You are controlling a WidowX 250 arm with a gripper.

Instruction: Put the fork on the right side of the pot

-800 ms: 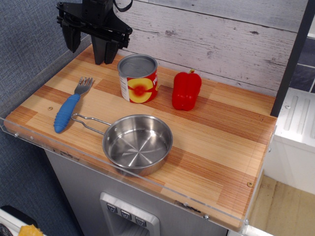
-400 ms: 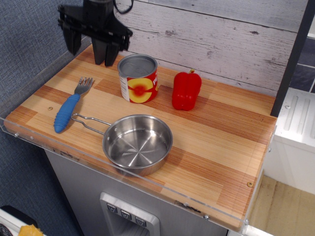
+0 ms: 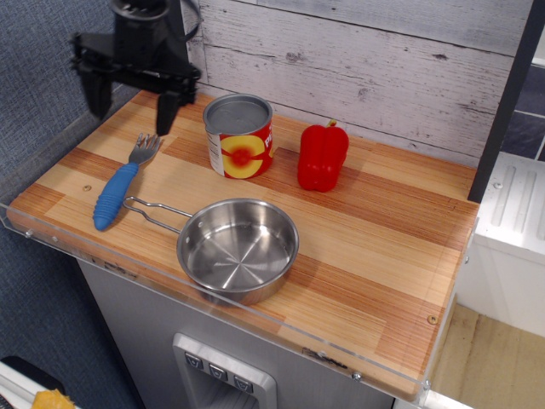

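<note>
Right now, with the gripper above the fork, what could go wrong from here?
1. The blue-handled fork lies just left of the shiny steel pot's wire handle; a low carry to the right could snag it.
2. The open black gripper hangs over the grey tines, not the thick handle, so a pinch there may slip.
3. The red-and-yellow tin can stands close by; a wide swing might clip it.

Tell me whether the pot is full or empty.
Empty. The pot sits upright on the table, and its bare shiny steel bottom shows all across, with nothing inside.
</note>
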